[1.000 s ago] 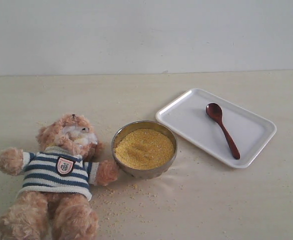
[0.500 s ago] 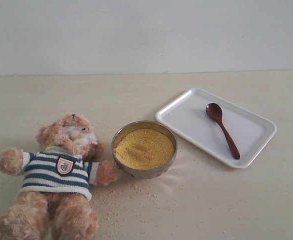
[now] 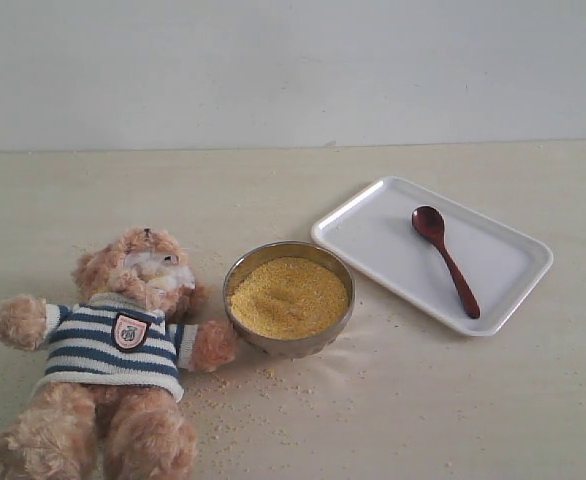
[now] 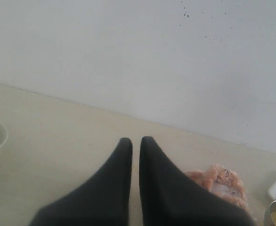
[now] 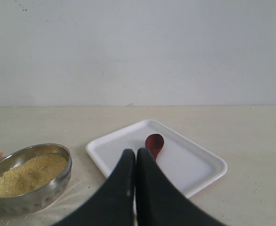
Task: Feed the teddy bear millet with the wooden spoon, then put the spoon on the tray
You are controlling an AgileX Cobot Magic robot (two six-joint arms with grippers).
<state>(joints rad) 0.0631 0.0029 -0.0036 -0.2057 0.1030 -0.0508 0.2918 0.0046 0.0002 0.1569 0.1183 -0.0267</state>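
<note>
The teddy bear (image 3: 133, 272) is fluffy, shaggy plush; its striped shirt (image 3: 88, 350) looks like ribbed cloth. The millet (image 3: 288, 297) is fine, dry and grainy, in a steel bowl (image 3: 291, 346) with a softly shining metal wall. The wooden spoon (image 3: 445, 258) is glossy dark wood. The tray (image 3: 373, 235) is smooth, white and faintly shiny. The desk (image 3: 443, 410) is pale and matt. The left tool (image 4: 135, 140) and right tool (image 5: 135, 151) are smooth matt black.

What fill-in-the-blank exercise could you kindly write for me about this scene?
1. The wooden spoon lies on the white ____.
2. The millet fills a round steel ____.
3. The left gripper and the right gripper are both ____, holding nothing.
Missing words: tray, bowl, shut.
</note>
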